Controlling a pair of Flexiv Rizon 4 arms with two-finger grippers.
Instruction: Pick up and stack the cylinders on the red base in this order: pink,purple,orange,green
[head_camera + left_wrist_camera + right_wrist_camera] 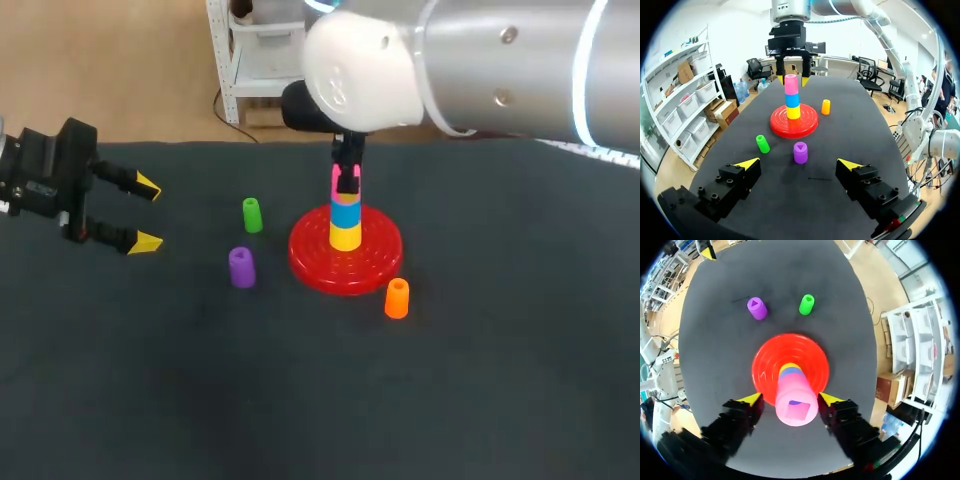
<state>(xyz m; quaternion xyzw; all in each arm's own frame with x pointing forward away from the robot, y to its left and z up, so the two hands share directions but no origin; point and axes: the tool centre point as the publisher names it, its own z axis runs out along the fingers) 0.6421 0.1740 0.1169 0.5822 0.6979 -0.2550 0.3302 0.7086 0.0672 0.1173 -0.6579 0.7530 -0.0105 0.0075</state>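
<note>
My right pincer point(791, 399) is straddling the pink cylinder point(796, 407) sitting on the blue cylinder point(792, 100), fingers released; my left pincer point(799, 163) is hovering, spread wide.

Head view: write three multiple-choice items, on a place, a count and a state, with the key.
1. The orange cylinder stands: A) on the table beside the red base; B) atop the stack; C) in a claw.
2. Cylinders stacked on the red base: A) one; B) three; C) five.
3. The left claw is: A) shut on a cylinder; B) open, empty; C) out of view.
Key: A: it stands on the table, off the base's rim. B: yellow cylinder, blue cylinder, pink cylinder. B: its fingertips stand apart, nothing between.
</note>
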